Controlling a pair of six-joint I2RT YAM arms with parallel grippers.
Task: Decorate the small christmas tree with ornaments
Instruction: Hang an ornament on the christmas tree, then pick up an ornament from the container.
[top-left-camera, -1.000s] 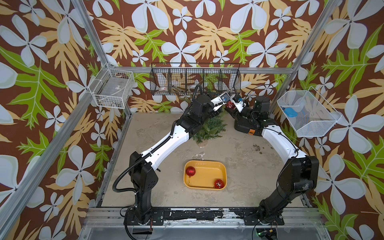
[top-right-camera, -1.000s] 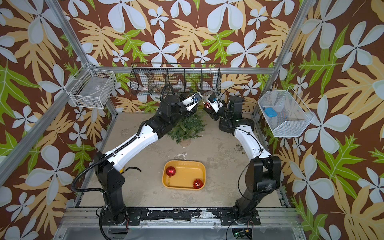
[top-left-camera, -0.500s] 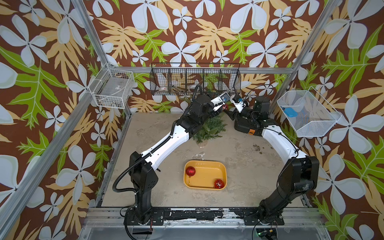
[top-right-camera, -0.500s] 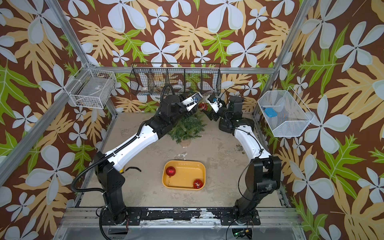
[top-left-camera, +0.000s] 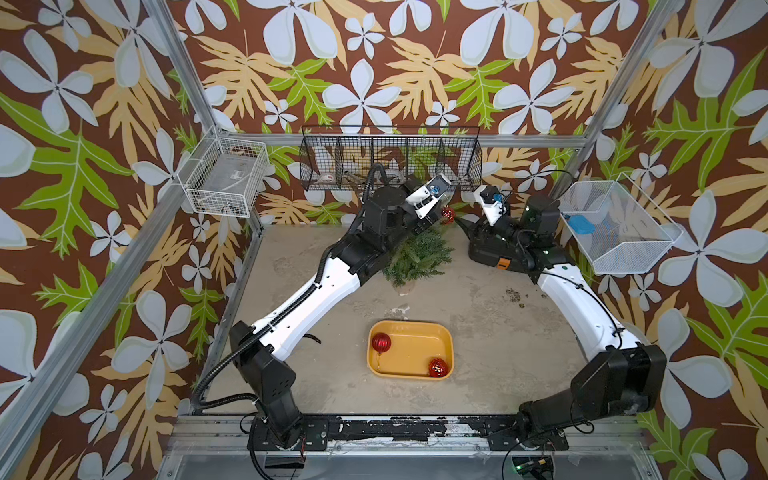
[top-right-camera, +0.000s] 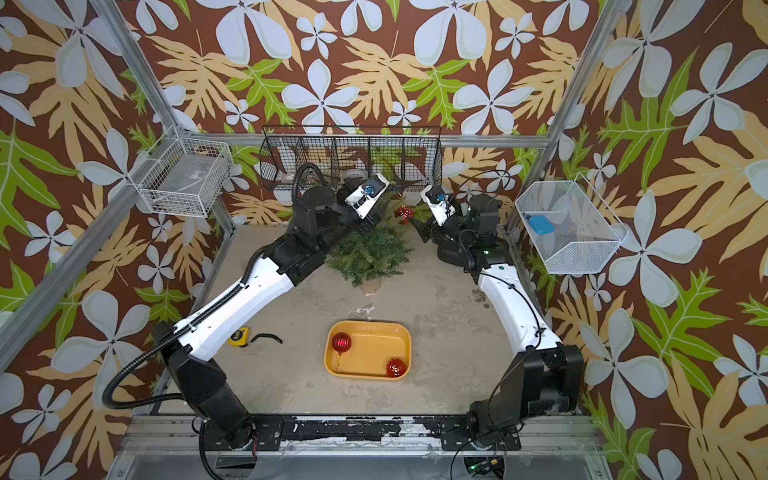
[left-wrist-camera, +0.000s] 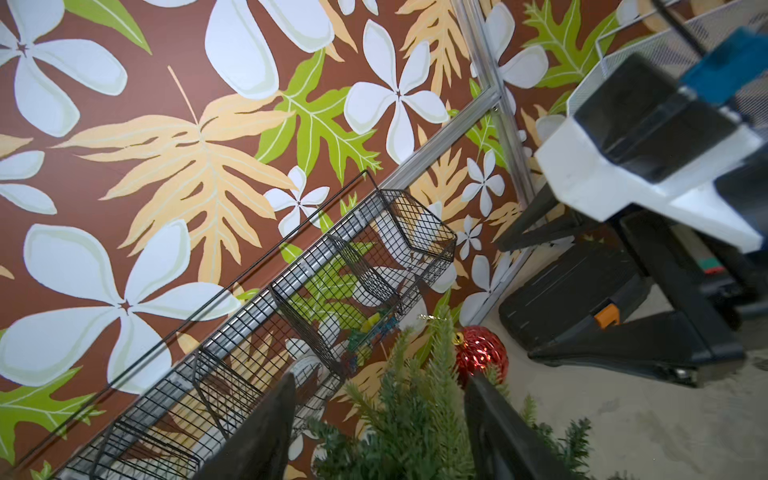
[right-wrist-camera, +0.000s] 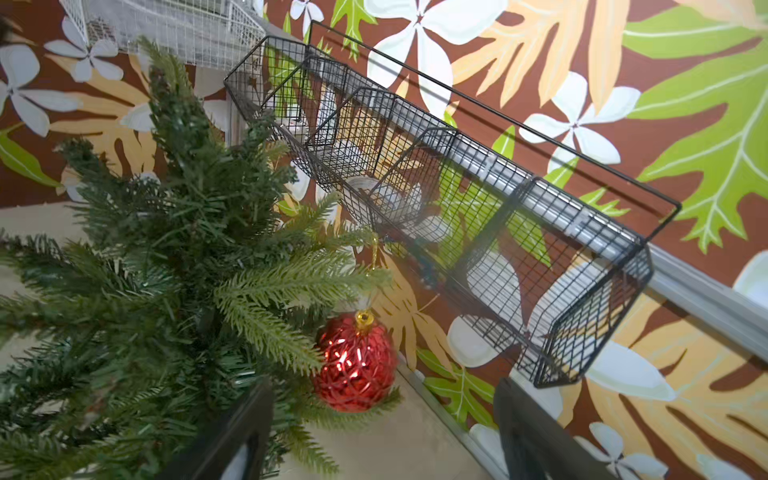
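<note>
Your right gripper (right-wrist-camera: 382, 432) stands wide, empty; the left gripper (left-wrist-camera: 380, 419) straddles the tree (right-wrist-camera: 166, 291). Brush that branch and the hanging bauble (right-wrist-camera: 355, 361) may slip off.

Both arms extended forward (claws (right-wrist-camera: 382, 432) (left-wrist-camera: 378, 428) spread).

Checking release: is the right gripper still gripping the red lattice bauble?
No: the red lattice bauble hangs by its gold loop from a green tree branch, clear of the open right gripper.

1 small christmas tree (top-left-camera: 419, 255), 3 red ornaments (top-left-camera: 447, 214), 1 yellow tray (top-left-camera: 409, 328), 3 wire baskets (top-left-camera: 390, 162), 2 arms (top-left-camera: 316, 291).
</note>
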